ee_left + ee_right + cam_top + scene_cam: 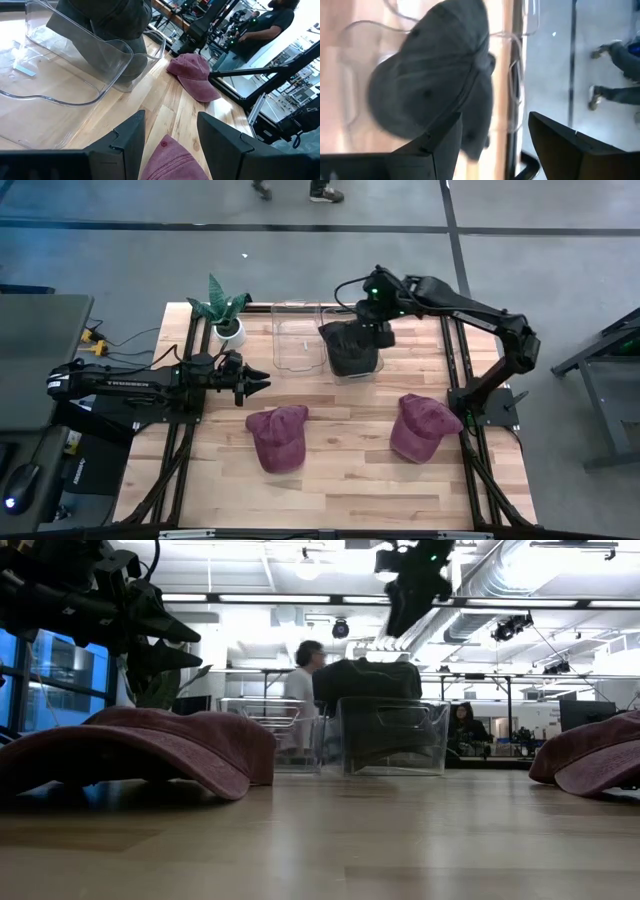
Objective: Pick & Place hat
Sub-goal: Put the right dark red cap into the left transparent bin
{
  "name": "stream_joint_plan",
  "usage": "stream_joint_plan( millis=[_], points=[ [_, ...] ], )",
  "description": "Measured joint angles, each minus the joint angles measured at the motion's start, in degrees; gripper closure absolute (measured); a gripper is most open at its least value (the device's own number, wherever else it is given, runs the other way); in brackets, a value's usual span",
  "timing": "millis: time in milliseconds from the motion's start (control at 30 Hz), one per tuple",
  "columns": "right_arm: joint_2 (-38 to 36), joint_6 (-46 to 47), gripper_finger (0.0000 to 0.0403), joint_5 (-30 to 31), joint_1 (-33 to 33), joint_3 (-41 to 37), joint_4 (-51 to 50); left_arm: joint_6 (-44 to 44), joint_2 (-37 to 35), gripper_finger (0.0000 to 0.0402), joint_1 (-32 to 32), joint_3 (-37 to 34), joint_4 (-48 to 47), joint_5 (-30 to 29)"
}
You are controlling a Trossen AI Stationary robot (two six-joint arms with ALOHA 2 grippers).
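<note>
Right gripper (377,323): positioned above the dark hat (351,348), fingers spread, nothing held
Dark hat: resting in the right-hand clear bin (357,370) at the far side of the desk (340,470); second clear bin (296,340) just beside it
Left gripper (262,381): hovering near the left maroon hat (278,436), fingers parted, empty
Right maroon hat (420,427): lying on the desk, well apart from the first
Potted plant (226,310): at the far left corner
</note>
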Motion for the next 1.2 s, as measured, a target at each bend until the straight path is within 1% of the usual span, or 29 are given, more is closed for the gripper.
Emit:
stream_joint_plan(
  millis=[133, 433, 633, 833, 1033, 1100, 1200],
  points=[
    [-2.38, 3.02, 0.0178, -1.53, 1.11, 0.0, -5.82, 0.01, -0.02, 0.0229, 0.0, 0.0, -0.01, 0.0],
    [-6.77, 8.42, 0.0178, -2.43, 5.02, 0.0, -14.52, 0.01, -0.01, 0.0229, 0.0, 0.0, -0.01, 0.0],
    [-8.74, 13.94, 0.0178, -8.27, 10.01, 0.0, -20.35, 0.0, 0.0, 0.0229, 0.01, 0.0, 0.0, 0.0],
    [-8.86, 19.69, 0.0178, -12.05, 15.11, 0.0, -22.24, 0.0, -0.02, 0.0229, -0.01, 0.0, 0.0, 0.0],
    [-8.86, 28.87, 0.0179, -12.09, 19.13, -0.03, -25.36, 0.0, -0.01, 0.0229, 0.0, 0.0, 0.0, 0.0],
    [-9.09, 33.06, 0.0179, -12.13, 20.44, -1.28, -25.66, -0.01, -0.02, 0.0229, -0.01, 0.0, 0.0, 0.0],
    [-11.14, 38.99, 0.0178, -12.9, 22.36, -6.78, -23.11, 0.01, -0.02, 0.0229, -0.01, 0.0, 0.0, 0.0]
  ],
)
